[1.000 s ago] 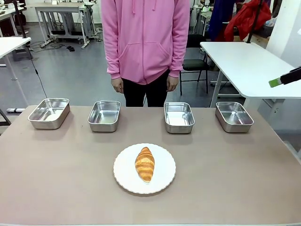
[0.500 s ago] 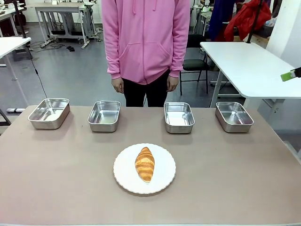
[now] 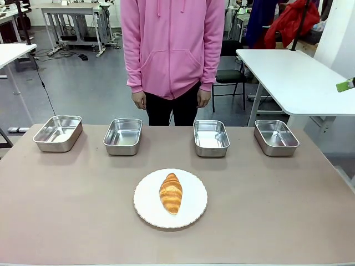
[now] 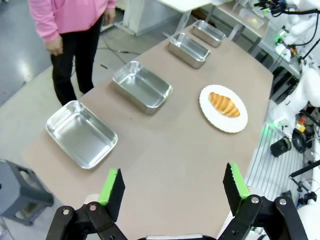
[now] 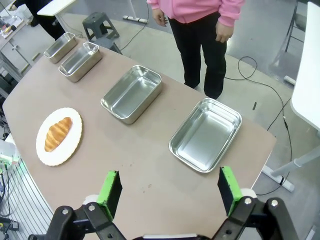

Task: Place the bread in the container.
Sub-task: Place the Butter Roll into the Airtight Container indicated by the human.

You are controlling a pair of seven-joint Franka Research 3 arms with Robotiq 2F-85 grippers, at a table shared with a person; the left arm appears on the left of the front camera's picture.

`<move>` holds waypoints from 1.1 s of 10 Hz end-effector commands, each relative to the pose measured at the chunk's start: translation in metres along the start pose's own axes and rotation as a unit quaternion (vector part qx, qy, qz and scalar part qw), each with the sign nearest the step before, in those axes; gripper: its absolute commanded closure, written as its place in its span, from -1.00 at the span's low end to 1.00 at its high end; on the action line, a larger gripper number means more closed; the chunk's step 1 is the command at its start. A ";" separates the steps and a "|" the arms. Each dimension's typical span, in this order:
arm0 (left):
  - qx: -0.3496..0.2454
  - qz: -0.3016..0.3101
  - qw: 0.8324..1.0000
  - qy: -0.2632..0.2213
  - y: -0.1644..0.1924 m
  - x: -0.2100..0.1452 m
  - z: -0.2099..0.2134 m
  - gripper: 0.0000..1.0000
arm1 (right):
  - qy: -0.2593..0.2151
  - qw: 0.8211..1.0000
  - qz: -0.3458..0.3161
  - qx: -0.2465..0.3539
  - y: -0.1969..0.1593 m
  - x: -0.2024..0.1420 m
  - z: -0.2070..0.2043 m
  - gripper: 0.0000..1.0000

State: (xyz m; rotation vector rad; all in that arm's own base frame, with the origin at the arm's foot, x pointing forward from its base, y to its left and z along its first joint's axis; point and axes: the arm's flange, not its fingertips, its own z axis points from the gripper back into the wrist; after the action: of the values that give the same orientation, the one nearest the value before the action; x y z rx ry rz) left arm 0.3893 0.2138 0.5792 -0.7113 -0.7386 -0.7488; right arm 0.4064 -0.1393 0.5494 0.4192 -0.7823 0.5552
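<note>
The bread (image 3: 171,193), a golden-brown croissant, lies on a round white plate (image 3: 147,200) near the table's front middle. Several alike steel pans stand in a row behind it, all empty; any of them could be the container, such as the pan (image 3: 211,137) just right of the middle. My left gripper (image 4: 173,184) hangs open high above the table's left end, with the bread (image 4: 224,104) far off. My right gripper (image 5: 169,186) hangs open high beside the right end, with the nearest pan (image 5: 206,134) ahead of it. One of its green pads (image 3: 345,85) shows at the right edge.
A person in a pink hoodie (image 3: 172,50) stands at the far side with both hands down at their sides. A white table (image 3: 294,77) stands beyond the right corner. The brown tabletop (image 3: 66,199) is bare around the plate.
The right gripper's green pad has drawn back to the right and slightly up, nearly out of the front view. The bread, plate and pans have not moved.
</note>
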 end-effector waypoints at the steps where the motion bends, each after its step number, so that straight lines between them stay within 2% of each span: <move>1: -0.010 -0.004 1.000 -0.017 -0.007 -0.001 0.001 -1.00 | -0.012 1.000 0.010 0.005 -0.005 0.003 0.001 -1.00; 5: -0.014 -0.005 1.000 -0.028 -0.011 -0.002 -0.003 -1.00 | -0.014 1.000 0.003 0.002 -0.007 0.002 0.001 -1.00; 8: 0.022 -0.049 0.998 -0.026 -0.016 0.001 -0.010 -1.00 | -0.004 1.000 -0.007 -0.006 -0.001 0.000 -0.001 -1.00; 9: -0.001 -0.010 1.000 -0.020 -0.007 0.003 0.000 -1.00 | -0.004 1.000 -0.007 -0.006 -0.001 0.000 -0.001 -1.00; 11: -0.001 -0.010 1.000 -0.020 -0.007 0.003 0.000 -1.00 | -0.004 1.000 -0.007 -0.006 -0.001 0.000 -0.001 -1.00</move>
State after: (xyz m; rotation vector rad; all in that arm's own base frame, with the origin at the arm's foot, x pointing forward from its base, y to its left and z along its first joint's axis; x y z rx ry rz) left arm 0.3862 0.2076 0.5806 -0.7083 -0.7863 -0.7655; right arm 0.4059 -0.1396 0.5488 0.4043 -0.7744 0.5357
